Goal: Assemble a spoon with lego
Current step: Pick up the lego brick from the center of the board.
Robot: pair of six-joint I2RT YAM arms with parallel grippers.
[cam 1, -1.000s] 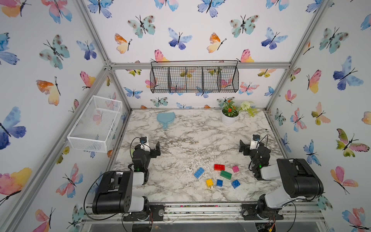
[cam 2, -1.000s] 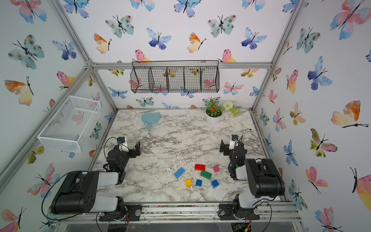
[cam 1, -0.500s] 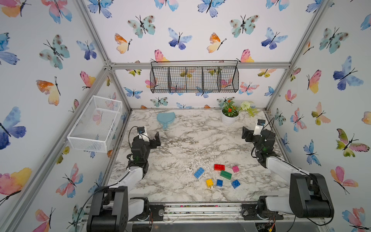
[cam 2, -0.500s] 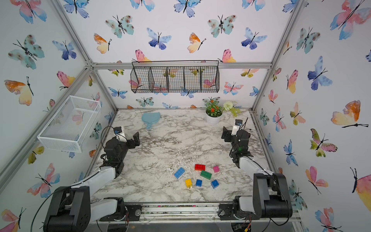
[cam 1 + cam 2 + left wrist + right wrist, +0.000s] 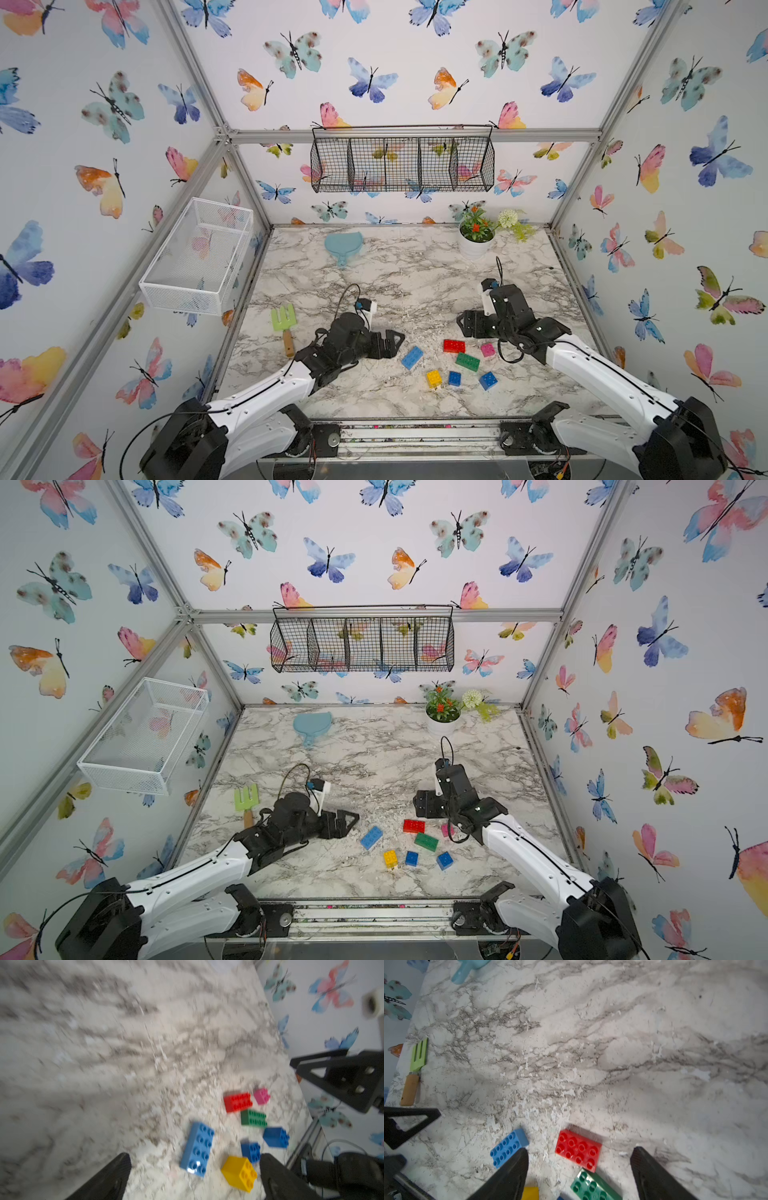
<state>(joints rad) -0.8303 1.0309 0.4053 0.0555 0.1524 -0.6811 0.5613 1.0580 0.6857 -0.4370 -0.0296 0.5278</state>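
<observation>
Seven loose bricks lie on the marble table [image 5: 415, 282] near its front edge, between two robot arms, none joined to another. The left gripper [image 5: 394, 343] hangs low just beside the light-blue brick [image 5: 412, 357], jaws spread wide and holding nothing. Its wrist view shows that brick and the yellow brick [image 5: 239, 1174] between its fingers [image 5: 112, 1176], touched by neither. The right gripper [image 5: 468, 324] sits just behind the red brick [image 5: 454, 345], jaws likewise well apart and empty. In its wrist view the red brick lies between the fingers [image 5: 652, 1174], clear of both. The green brick [image 5: 467, 361] lies just beside the red one, and the pink brick [image 5: 488, 349] is near the right arm. Nearest the front, the yellow brick, a blue brick [image 5: 454, 378] and a second blue brick [image 5: 488, 380] form a loose row. A green fork [image 5: 284, 319] lies by the left wall, with a teal paddle [image 5: 343, 246] and a potted plant [image 5: 473, 245] at the back.
</observation>
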